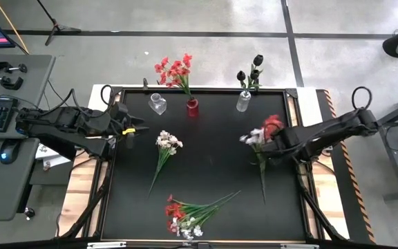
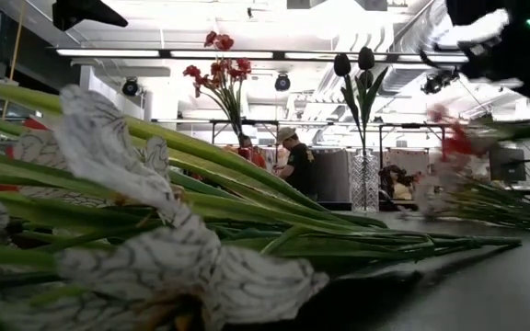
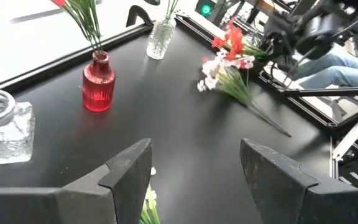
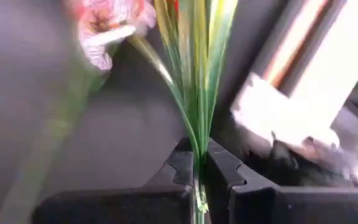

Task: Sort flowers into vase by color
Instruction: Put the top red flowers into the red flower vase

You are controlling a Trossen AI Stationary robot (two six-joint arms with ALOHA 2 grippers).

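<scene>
Right end effector (image 4: 197,171) pinches a red flower bunch (image 1: 264,131) by its stems above the bench's (image 1: 213,173) right side, red vase (image 1: 193,107) well apart, left end effector (image 3: 194,171) spread wide at the left edge.

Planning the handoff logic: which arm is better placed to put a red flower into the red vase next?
The right. Its pincer is shut on a red flower stem, raised off the table at its right side. The left pincer is open and empty at the left edge, though nearer the red vase.
</scene>
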